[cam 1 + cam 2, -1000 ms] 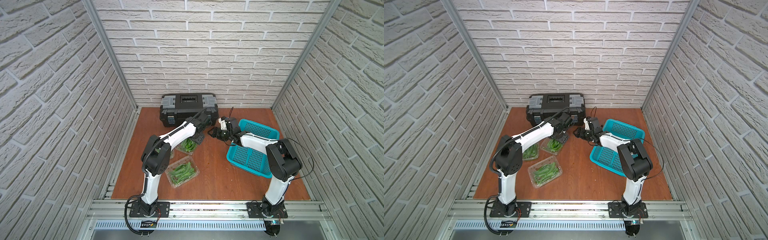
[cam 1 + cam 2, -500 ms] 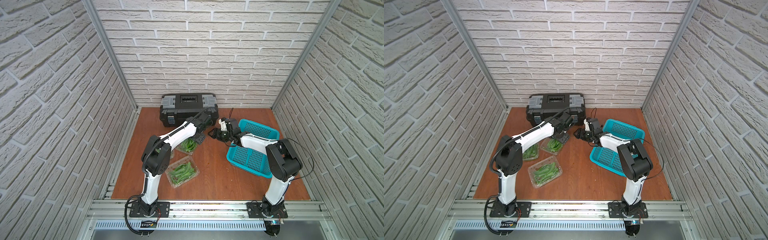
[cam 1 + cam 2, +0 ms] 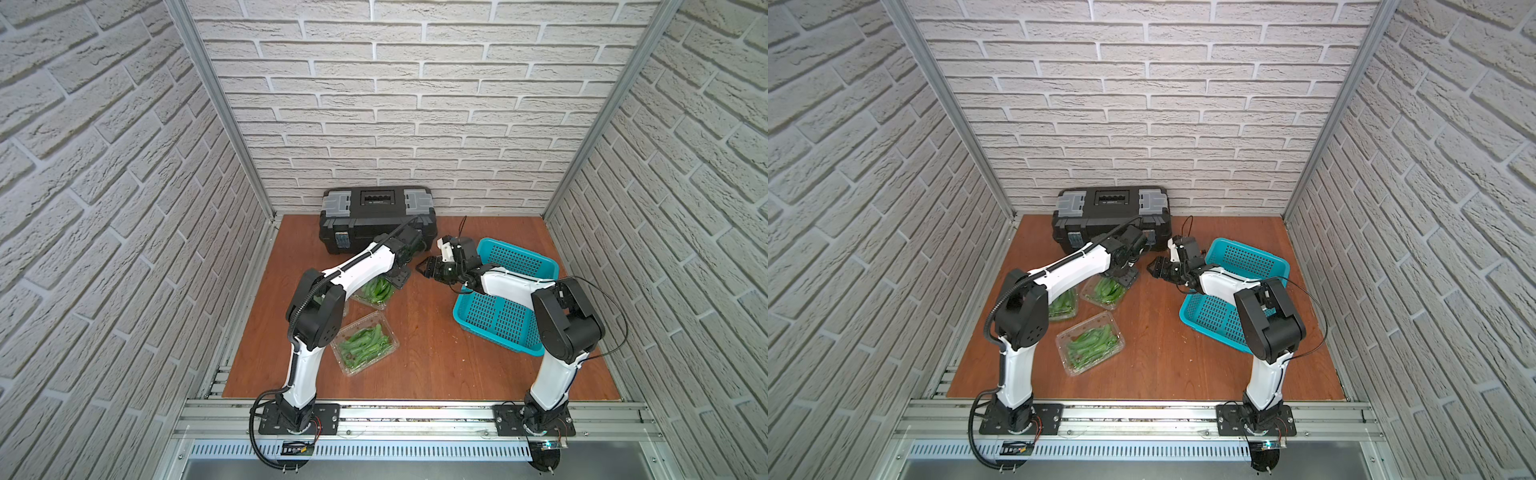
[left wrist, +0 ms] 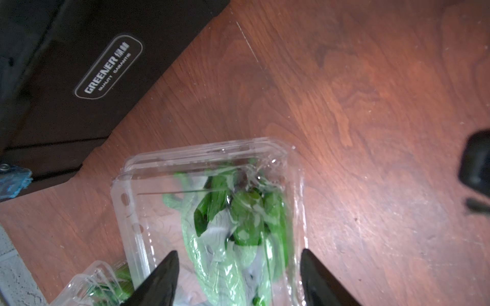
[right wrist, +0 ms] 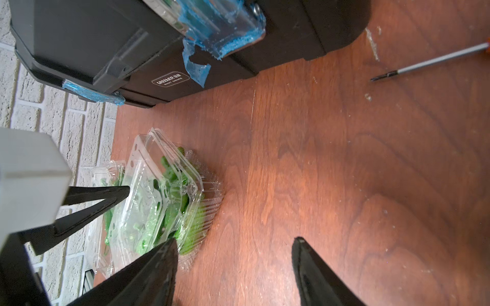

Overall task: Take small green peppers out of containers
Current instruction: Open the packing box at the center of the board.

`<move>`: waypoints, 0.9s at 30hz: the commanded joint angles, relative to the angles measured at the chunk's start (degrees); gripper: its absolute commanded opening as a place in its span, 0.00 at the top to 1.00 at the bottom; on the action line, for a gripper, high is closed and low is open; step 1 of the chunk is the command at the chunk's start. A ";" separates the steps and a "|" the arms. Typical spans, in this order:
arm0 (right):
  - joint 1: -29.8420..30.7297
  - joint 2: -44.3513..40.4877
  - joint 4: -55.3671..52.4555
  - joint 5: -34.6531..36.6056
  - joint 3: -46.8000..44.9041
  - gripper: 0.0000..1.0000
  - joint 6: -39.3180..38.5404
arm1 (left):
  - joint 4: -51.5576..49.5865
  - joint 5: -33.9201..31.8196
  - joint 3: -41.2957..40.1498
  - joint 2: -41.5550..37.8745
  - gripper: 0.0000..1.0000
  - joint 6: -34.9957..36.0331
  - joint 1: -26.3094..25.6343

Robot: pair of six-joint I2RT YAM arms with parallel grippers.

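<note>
Barely anything moved: left hand still spread over the 10 o'clock container, small green peppers lidded inside, none out yet; right hand spread, empty, at its 2 o'clock.

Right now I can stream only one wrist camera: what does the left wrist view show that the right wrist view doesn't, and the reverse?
Left wrist only: a straight-down look at the small green peppers through the lid of the clear plastic clamshell container, between the left gripper's open jaws. Right wrist only: a slim metal screwdriver shaft and a side view of that gripper, past the right gripper's open jaws. Both: that container, the black plastic toolbox, the brown wooden table.
</note>
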 commanded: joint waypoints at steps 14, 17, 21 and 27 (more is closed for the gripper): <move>0.08 -2.79 1.59 -0.48 -1.39 0.31 -0.45 | -4.12 -3.14 5.05 4.72 0.38 -0.49 -0.22; 0.10 -2.75 1.68 -0.57 -1.34 0.31 -0.39 | -5.23 -3.80 5.95 5.84 0.38 -0.84 -0.30; 0.19 -2.53 1.68 -1.07 -1.26 0.31 -0.61 | -5.95 -4.51 6.93 6.88 0.46 -0.98 -0.48; 1.06 -1.48 0.52 -3.83 0.16 0.31 -2.74 | -6.60 -1.58 8.55 7.92 0.83 -0.99 -0.49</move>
